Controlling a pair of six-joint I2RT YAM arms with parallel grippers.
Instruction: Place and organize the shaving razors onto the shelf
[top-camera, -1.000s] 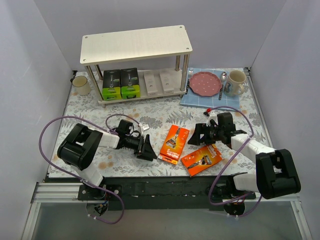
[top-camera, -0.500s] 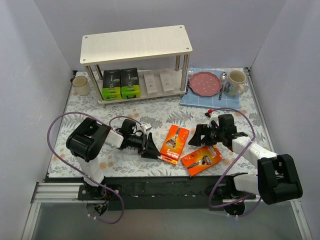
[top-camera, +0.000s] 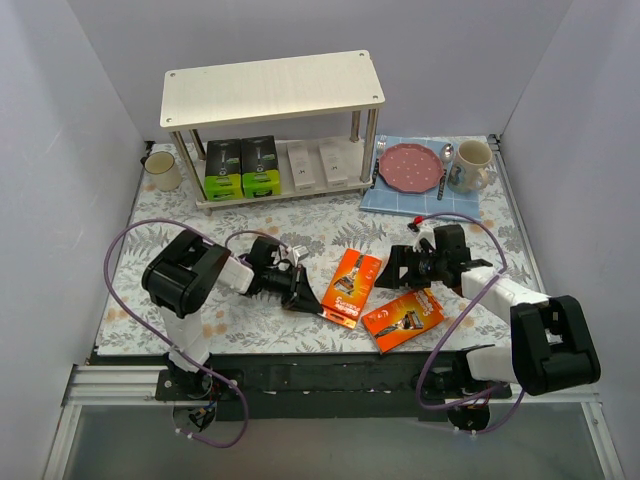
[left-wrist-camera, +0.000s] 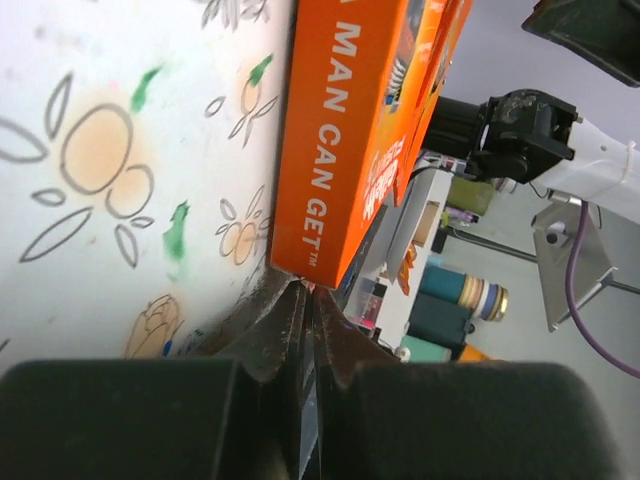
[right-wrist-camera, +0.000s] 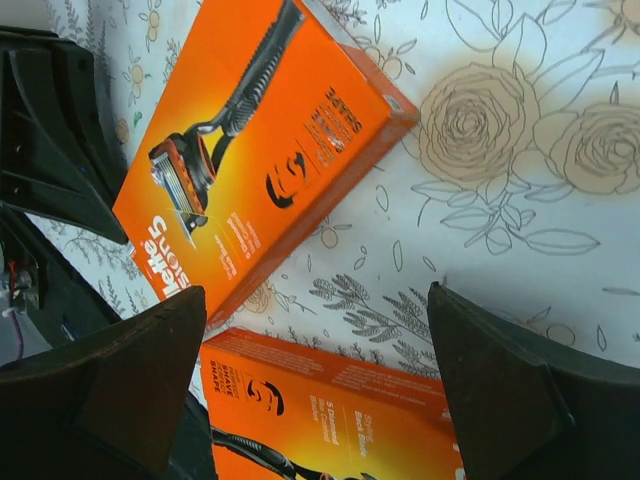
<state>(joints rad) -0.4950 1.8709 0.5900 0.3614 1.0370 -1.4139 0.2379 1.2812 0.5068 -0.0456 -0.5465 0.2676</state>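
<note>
Two orange shaving razors lie on the flowered table: one (top-camera: 350, 287) (right-wrist-camera: 260, 150) in the middle, the other (top-camera: 403, 320) (right-wrist-camera: 330, 420) nearer the front edge. My left gripper (top-camera: 308, 296) (left-wrist-camera: 305, 290) is shut, its tips pressed against the near corner of the middle orange pack (left-wrist-camera: 350, 150); the pack's thin edge is pinched between the fingers. My right gripper (top-camera: 393, 268) (right-wrist-camera: 315, 340) stands wide open just right of the middle pack, above the gap between the two packs. The shelf (top-camera: 272, 88) at the back holds two black-and-green packs (top-camera: 241, 168) and two white boxes (top-camera: 314, 163) on its lower board.
A blue mat (top-camera: 385, 200) with a red plate (top-camera: 410, 167), cutlery and a mug (top-camera: 472, 165) lies at the back right. Another mug (top-camera: 162, 171) stands left of the shelf. Walls close in both sides. The right arm (left-wrist-camera: 540, 140) shows beyond the pack.
My left gripper has slid right up to the middle orange pack's corner, and its jaws have gone from open to shut. The right gripper has barely moved.
</note>
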